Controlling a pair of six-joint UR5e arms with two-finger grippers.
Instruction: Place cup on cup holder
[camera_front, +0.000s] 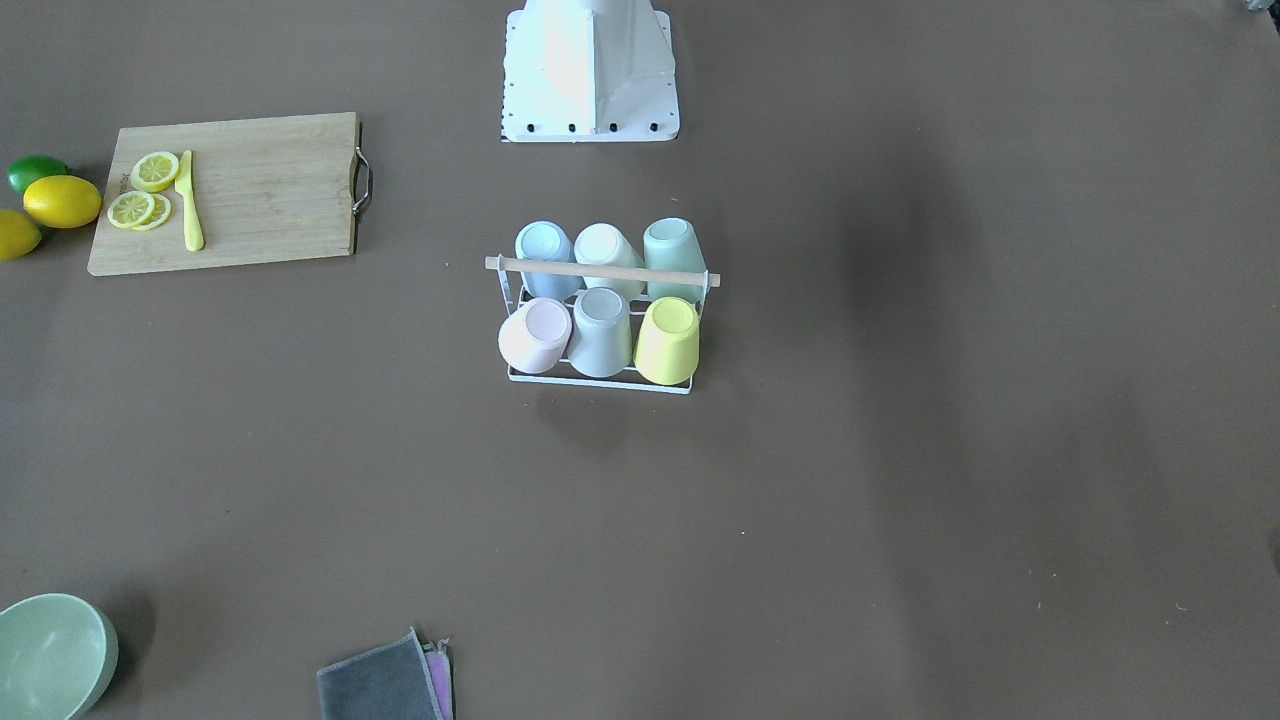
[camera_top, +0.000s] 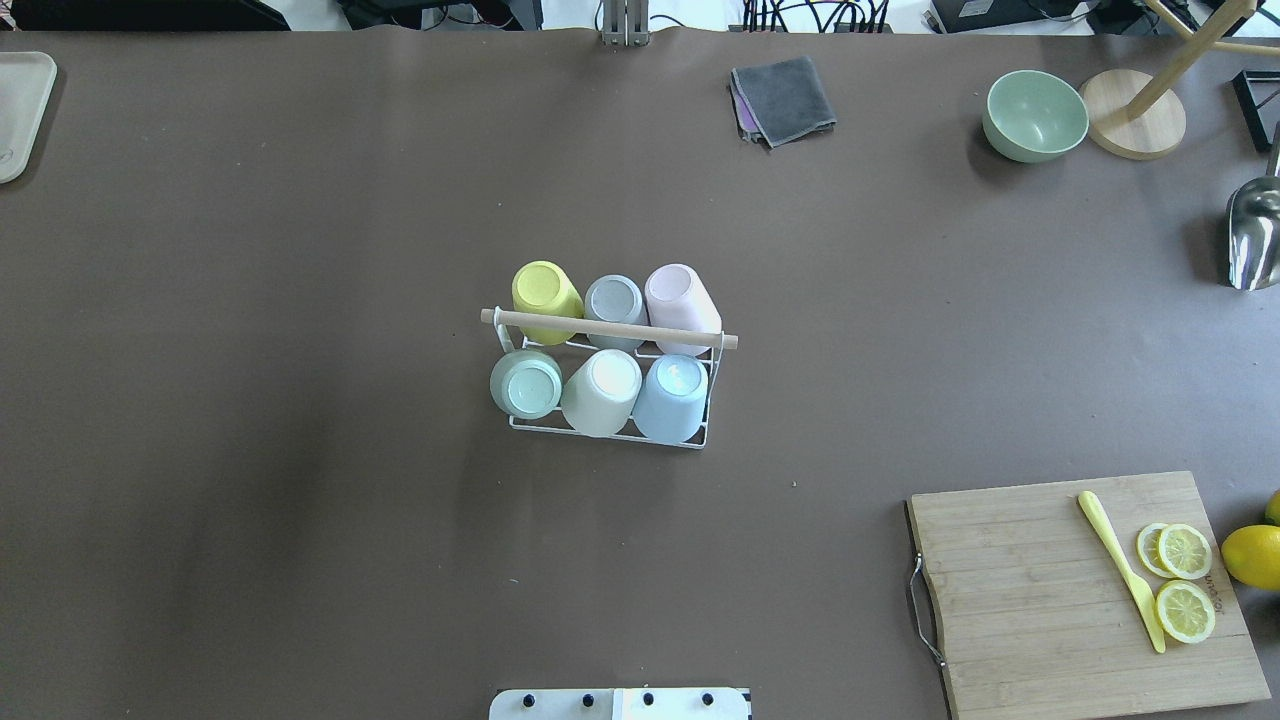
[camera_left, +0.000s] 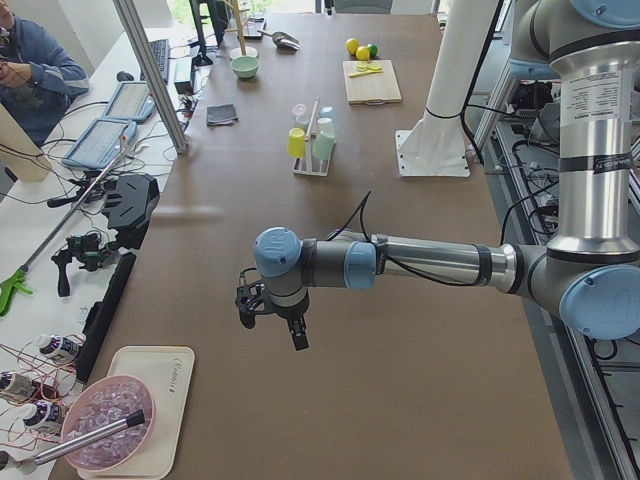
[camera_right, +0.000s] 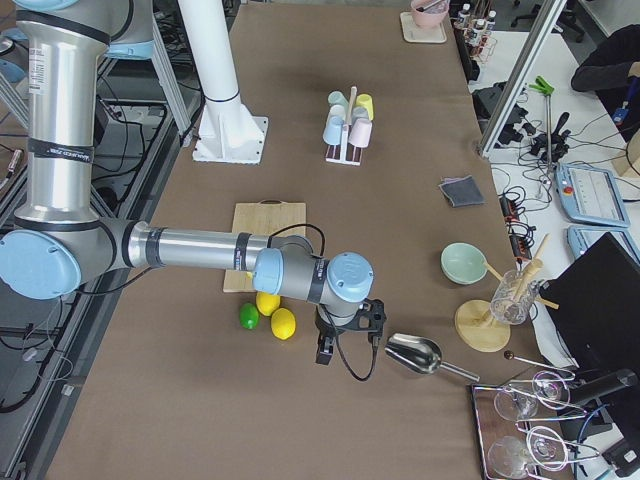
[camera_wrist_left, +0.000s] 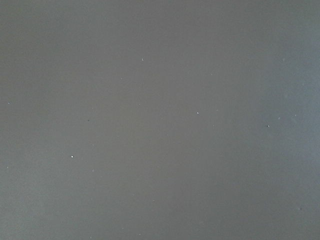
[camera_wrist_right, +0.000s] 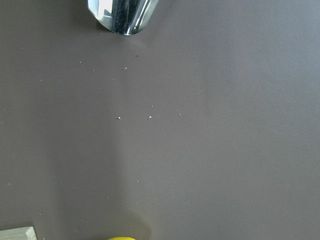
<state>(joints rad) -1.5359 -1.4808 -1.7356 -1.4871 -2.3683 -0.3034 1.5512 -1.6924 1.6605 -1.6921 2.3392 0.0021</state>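
Since all six pastel tumbler cups already sit upside down on the small white wire cup holder with the light wooden rod handle, I see no loose cup left to fetch, and I judge the job finished. The holder stands in the middle of the brown counter, its rod running along the counter's length with three cups on either side. My left hand hangs over bare counter at the left end. My right hand is at the right end beside a shiny metal scoop. Both are well apart from the holder, neither clearly nearer. Only the side views show them, and both are open; I see no cup at either.
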